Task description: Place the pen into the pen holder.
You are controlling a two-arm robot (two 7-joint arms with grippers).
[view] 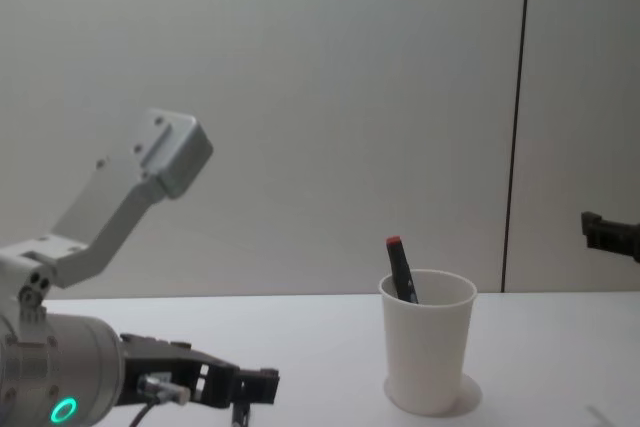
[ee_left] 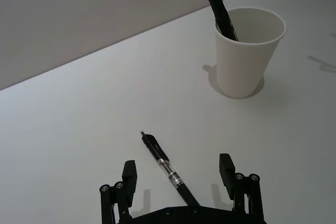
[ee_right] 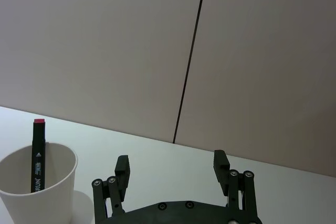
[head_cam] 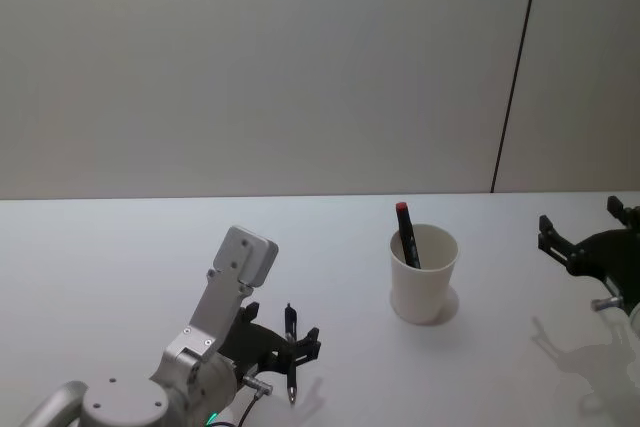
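Observation:
A black pen [ee_left: 165, 165] with a clear middle lies flat on the white table, between the spread fingers of my left gripper [ee_left: 178, 174]. That gripper is open and low over the pen [head_cam: 291, 347], near the table's front left [head_cam: 285, 339]. The pen holder [head_cam: 423, 275], a white paper cup, stands upright to the right of it and farther back. A black marker with a red cap [head_cam: 407, 235] leans inside it. My right gripper [ee_right: 171, 165] hangs open and holds nothing, off to the right of the cup [ee_right: 37, 192], by the table's right edge [head_cam: 585, 225].
The white table [head_cam: 120, 257] runs back to a plain grey wall with a dark vertical seam [head_cam: 515, 77]. In the chest view, the left arm's grey link [view: 130, 187] rises above the left side of the table.

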